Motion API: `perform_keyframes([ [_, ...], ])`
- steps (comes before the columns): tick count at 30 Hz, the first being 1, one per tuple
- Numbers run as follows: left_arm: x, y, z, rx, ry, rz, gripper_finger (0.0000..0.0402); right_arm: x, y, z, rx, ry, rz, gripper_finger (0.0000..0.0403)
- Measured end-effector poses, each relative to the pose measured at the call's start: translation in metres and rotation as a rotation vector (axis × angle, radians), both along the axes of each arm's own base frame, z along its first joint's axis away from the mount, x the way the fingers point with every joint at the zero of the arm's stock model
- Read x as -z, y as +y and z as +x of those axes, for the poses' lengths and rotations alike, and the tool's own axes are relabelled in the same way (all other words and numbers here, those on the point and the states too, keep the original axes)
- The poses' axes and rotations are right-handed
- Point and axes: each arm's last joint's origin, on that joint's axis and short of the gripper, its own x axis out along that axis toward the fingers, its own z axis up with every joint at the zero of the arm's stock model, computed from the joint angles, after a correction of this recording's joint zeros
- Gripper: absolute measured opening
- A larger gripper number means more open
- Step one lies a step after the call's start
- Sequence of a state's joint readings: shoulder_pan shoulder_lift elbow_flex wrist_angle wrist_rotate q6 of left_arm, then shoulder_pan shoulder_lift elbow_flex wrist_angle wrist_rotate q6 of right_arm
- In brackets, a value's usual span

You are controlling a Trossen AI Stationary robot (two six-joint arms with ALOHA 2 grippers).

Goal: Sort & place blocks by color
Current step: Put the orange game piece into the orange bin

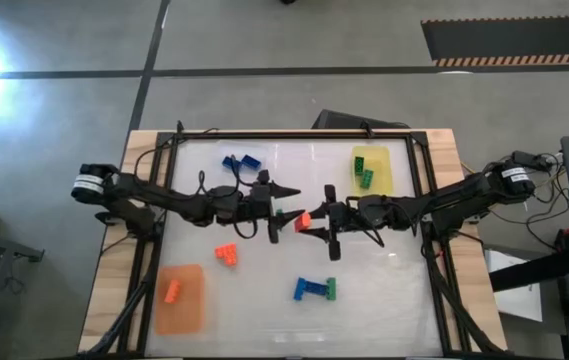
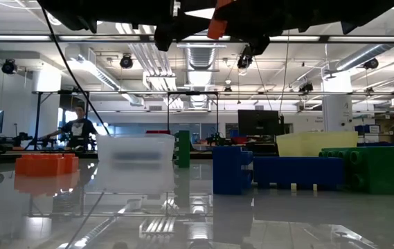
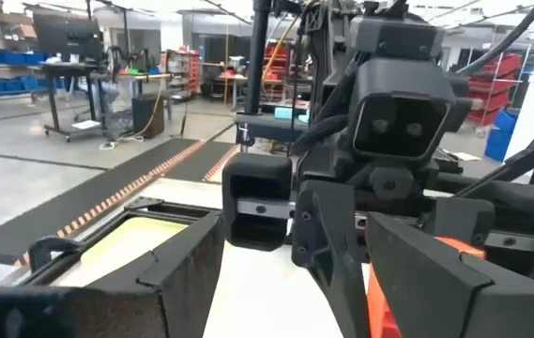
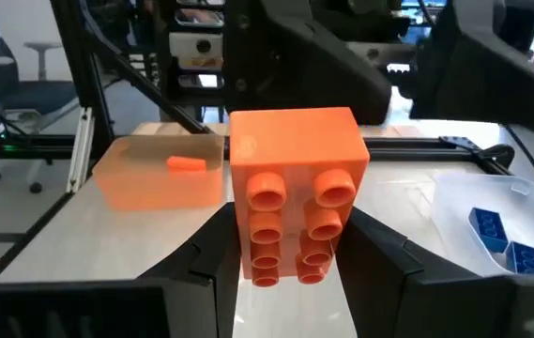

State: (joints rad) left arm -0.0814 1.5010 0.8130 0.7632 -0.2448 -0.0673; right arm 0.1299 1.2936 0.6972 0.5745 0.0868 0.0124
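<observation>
My right gripper (image 1: 311, 220) is raised over the middle of the table, shut on an orange brick (image 4: 295, 197). My left gripper (image 1: 282, 212) faces it from the left at the same height and stands open. In the left wrist view the brick (image 3: 379, 305) shows partly behind one finger of my left gripper (image 3: 295, 300); I cannot tell whether it touches the brick. On the table lie a loose orange brick (image 1: 228, 254) and a blue brick with a green one at its end (image 1: 314, 289). My right gripper pinches the orange brick by its two side walls (image 4: 238, 239) between its two fingers, low on the brick. The fingers (image 4: 389, 272) come level from the table's right. The brick is lifted clear of the table and stands on end, its studs (image 4: 290, 202) turned back toward the wrist.
A clear bin holds blue bricks (image 1: 242, 163) at the far left. A yellow bin (image 1: 379, 180) with green bricks (image 1: 364, 170) lies at the far right. An orange bin (image 1: 186, 305) with an orange brick (image 1: 174, 292) lies at the near left. A dark frame (image 1: 419, 180) rims the table.
</observation>
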Motion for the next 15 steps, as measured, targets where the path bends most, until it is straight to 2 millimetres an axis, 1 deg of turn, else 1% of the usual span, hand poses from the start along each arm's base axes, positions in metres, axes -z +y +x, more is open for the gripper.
perform_keyframes([
  [4, 0.0045, 0.0002, 0.0024, 0.0, 0.012, -0.003, 0.0244, -0.0005, -0.002, 0.0002, 0.005, -0.006, 0.001, 0.0127],
  [8, 0.0078, -0.0016, 0.0059, 0.05, -0.001, -0.001, 0.0244, 0.0009, -0.0024, 0.0, -0.006, 0.006, -0.006, 0.0127],
  [15, 0.0091, -0.0018, 0.0066, 0.054, -0.001, 0.0, 0.0244, 0.002, -0.003, -0.0001, 0.002, 0.017, -0.015, 0.0127],
])
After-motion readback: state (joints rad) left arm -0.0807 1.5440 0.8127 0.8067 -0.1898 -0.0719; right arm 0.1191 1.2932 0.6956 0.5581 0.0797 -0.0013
